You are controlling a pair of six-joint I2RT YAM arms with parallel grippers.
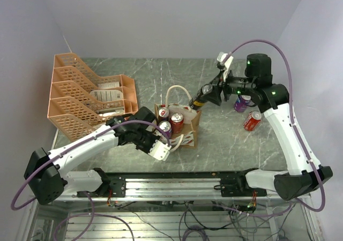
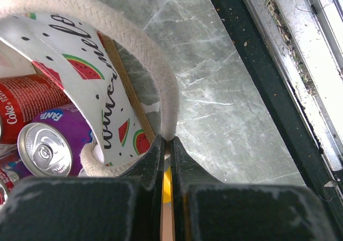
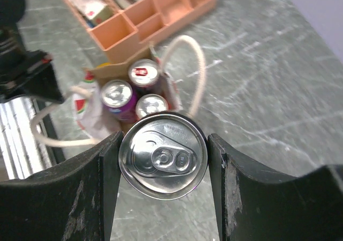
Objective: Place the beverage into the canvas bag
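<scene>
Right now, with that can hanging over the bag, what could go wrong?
The canvas bag already holds three cans, so the can in the right gripper may land on their tops and topple out. The left gripper pinches only the rope handle; if that slips, the bag's mouth could sag shut.

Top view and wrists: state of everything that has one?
canvas bag, upright, open
cans in bag, three, upright
left gripper, shut on bag handle
right gripper, shut on held can, tilted at the bag's far edge
loose purple can, upright on table
loose red can, upright on table
</scene>
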